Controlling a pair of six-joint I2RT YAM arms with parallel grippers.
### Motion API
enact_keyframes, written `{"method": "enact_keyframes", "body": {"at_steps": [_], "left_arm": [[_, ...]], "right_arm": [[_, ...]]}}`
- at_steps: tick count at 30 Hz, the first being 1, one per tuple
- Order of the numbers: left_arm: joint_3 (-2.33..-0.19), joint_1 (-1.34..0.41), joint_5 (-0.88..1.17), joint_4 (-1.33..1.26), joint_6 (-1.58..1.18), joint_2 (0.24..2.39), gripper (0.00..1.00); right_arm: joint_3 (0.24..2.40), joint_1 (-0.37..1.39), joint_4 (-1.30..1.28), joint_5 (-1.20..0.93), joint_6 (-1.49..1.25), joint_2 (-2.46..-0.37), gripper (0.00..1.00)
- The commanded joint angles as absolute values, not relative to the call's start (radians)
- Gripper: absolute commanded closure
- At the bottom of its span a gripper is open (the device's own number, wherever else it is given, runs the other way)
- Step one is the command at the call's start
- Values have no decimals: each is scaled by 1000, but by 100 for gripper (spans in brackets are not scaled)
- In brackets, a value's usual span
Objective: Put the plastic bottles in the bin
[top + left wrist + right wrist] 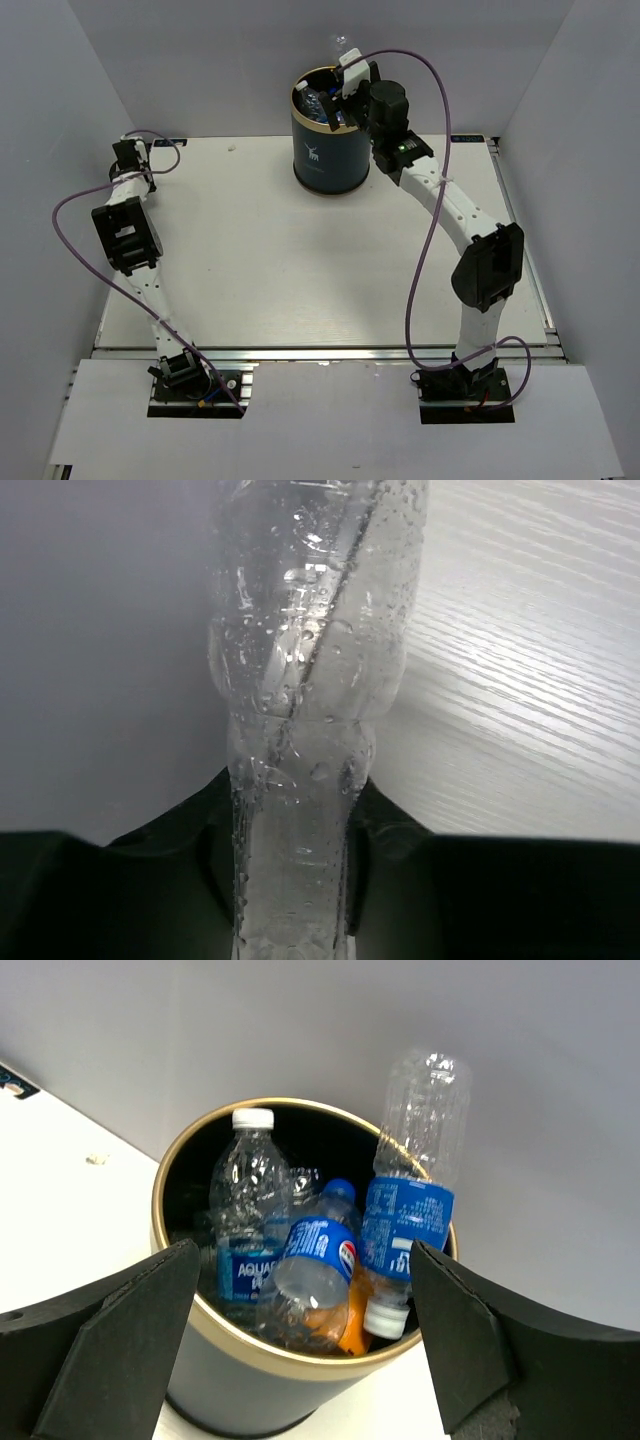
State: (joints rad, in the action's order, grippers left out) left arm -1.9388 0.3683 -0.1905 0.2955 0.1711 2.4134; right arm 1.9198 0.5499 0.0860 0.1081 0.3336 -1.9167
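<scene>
A clear, wet plastic bottle (310, 630) fills the left wrist view, with my left gripper (295, 805) shut on its narrow part. That gripper (130, 153) is at the far left of the table by the wall. The dark navy bin (330, 160) with a gold rim (200, 1322) stands at the back centre. My right gripper (350, 78) hangs open over it, nothing between its fingers (110, 1340). Inside are an upright white-capped bottle (245, 1210), a blue-labelled bottle (315, 1255), the orange bottle (352, 1328), and an upside-down bottle (412, 1210) leaning out over the rim.
Grey walls close in the table (260, 270) on the left, back and right. Purple cables loop from both arms. A metal rail runs along the near edge by the arm bases.
</scene>
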Motion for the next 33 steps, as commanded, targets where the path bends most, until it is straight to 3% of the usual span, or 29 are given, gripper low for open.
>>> {"method": "enact_keyframes", "body": {"at_steps": [1, 2, 3, 8, 12, 18, 21, 26, 33], "left_arm": [[-1950, 377, -106, 330, 129, 2366, 68], [-1945, 376, -53, 333, 121, 2335, 76], [-1939, 376, -19, 334, 117, 2312, 77], [-1869, 358, 211, 305, 54, 2085, 77], [-1718, 305, 539, 217, 31, 1857, 76], [-1473, 36, 693, 112, 184, 1574, 74], [-1467, -70, 921, 221, 334, 1488, 76], [-1402, -130, 1035, 183, 318, 1404, 84], [-1339, -233, 1071, 85, 244, 1364, 84]], "right_arm": [[1891, 551, 152, 123, 305, -1855, 11], [1881, 551, 149, 120, 301, -1850, 11], [1876, 551, 143, 109, 289, -1836, 11], [1803, 552, 109, 60, 209, -1734, 11], [1630, 552, 141, -87, 134, -1619, 11], [1496, 552, 179, -404, 97, -1488, 11], [1476, 549, 155, -521, 126, -1453, 11], [1441, 517, 184, -616, 29, -1427, 11], [1413, 517, 350, -719, -98, -1445, 11]]}}
